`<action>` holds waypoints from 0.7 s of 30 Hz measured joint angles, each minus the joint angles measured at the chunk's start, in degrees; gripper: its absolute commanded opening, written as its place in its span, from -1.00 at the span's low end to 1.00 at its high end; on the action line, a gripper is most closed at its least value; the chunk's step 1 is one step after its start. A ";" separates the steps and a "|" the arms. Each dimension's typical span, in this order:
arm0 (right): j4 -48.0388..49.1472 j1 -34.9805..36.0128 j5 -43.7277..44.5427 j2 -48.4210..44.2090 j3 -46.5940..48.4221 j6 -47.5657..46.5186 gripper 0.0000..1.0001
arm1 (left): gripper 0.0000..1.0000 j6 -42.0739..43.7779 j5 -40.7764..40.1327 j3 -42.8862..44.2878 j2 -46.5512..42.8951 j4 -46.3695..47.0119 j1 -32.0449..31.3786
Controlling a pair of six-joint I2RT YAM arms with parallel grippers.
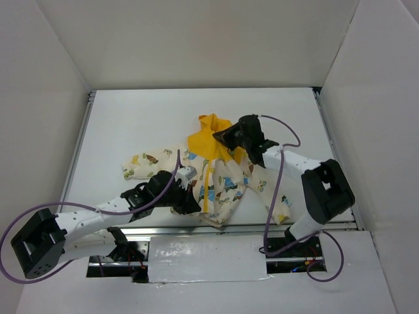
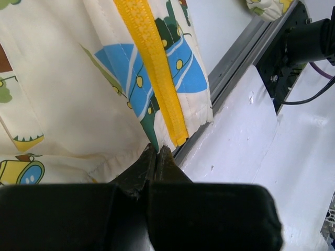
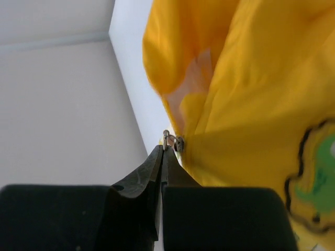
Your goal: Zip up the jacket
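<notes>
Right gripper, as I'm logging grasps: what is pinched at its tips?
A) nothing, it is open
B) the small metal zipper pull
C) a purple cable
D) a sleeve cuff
B: the right wrist view shows the right gripper closed on the metal zipper pull beside the yellow fabric of the jacket.

1. A flat white surface fills the middle of the overhead view, matte and evenly lit.
2. Three plain white walls box it in: a back panel, a left panel and a right panel. The two side panels slant outward toward the camera.
3. A grey metal left rail edges the surface on one side and a right rail on the other. A near rail borders the front.
4. Just in front of the near rail lies a white board with a glossy, uneven sheen.
5. The light is soft and diffuse, and the shadows are faint.
</notes>
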 measured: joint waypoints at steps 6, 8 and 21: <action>-11.91 -5.70 -4.63 13.88 22.60 -6.91 -1.00 | -1.00 0.00 -5.75 0.02 -2.49 2.54 -0.04; -15.74 -6.38 -7.93 17.77 29.55 -9.51 -1.00 | -1.00 0.04 -8.11 0.22 -3.02 3.78 0.00; -26.58 -7.80 -13.99 24.11 48.61 -23.02 -1.00 | -1.00 -3.17 -20.37 5.97 4.13 1.68 -0.57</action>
